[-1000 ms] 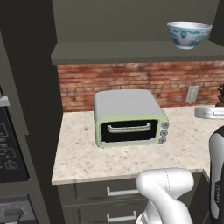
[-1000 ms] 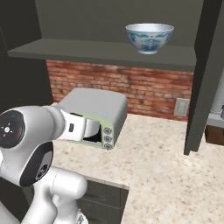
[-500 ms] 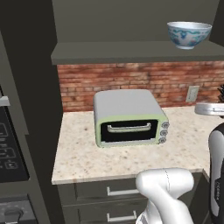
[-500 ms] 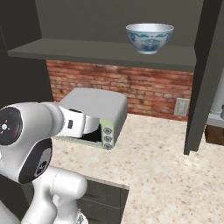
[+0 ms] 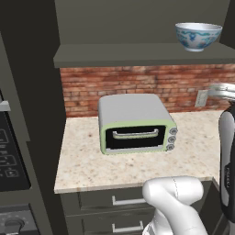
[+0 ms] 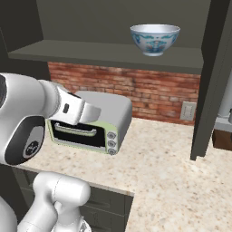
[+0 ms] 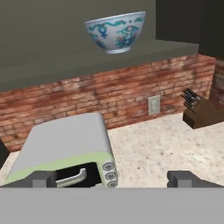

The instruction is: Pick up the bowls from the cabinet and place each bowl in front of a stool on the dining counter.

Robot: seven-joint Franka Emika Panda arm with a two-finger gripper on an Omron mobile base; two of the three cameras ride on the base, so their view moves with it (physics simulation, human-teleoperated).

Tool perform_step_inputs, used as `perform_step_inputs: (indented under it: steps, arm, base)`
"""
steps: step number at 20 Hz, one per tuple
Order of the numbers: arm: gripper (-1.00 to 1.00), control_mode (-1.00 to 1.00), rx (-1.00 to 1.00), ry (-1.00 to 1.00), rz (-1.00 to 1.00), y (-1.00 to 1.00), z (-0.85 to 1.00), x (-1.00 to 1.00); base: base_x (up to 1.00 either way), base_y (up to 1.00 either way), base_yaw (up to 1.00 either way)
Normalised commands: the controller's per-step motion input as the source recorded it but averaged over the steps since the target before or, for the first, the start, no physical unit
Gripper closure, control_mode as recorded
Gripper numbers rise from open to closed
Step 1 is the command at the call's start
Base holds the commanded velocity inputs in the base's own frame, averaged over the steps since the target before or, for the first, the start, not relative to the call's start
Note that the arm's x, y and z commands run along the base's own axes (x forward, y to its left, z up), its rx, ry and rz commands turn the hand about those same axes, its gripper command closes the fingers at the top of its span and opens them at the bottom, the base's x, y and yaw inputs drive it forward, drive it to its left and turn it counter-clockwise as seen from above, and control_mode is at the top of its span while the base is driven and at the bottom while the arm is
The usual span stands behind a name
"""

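Tool [image 7: 112,178] is standing fully open and gripping nothing; in the hand view I am seeing its two dark tips low over the toaster oven [image 7: 65,151], with the white-and-blue bowl [image 7: 115,31] well above it on the cabinet shelf [image 7: 52,65]. To grasp well, I am judging it needs raising to rim height, then closing across the bowl's wall. A knife block [image 7: 197,111] is sitting off to the tool's right here. From the left base view I am seeing the bowl [image 5: 198,36] near the shelf's right end, above the worktop [image 5: 82,160]. From the right base view the bowl [image 6: 155,39] is resting upright, and the cabinet [image 6: 217,68] side wall is showing beside it.
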Motion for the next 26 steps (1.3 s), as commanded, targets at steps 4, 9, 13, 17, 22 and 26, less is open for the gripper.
perform_step_inputs:
  steps: [4, 9, 13, 17, 22, 26]
  arm:
    - [-1.0, -1.0, 0.33, -0.02, -0.22, 0.0, 0.0, 0.0]
    - [-1.0, -1.0, 0.36, -0.11, -0.21, 0.0, 0.0, 0.0]
    - [-1.0, -1.0, 0.17, 0.0, -0.07, -0.02, 0.23, 0.0]
    - [-1.0, -1.0, 0.0, 0.0, 0.0, -0.03, 0.31, 0.07]
    - [-1.0, -1.0, 0.0, 0.0, 0.0, -0.14, 0.33, 0.2]
    - [-1.0, -1.0, 0.0, 0.01, 0.0, -0.24, 0.03, 0.42]
  base:
    - [0.0, 0.0, 0.0]
    - [0.0, 0.0, 0.0]
    - [0.0, 0.0, 0.0]
    - [0.0, 0.0, 0.0]
    - [0.0, 0.0, 0.0]
    - [0.0, 0.0, 0.0]
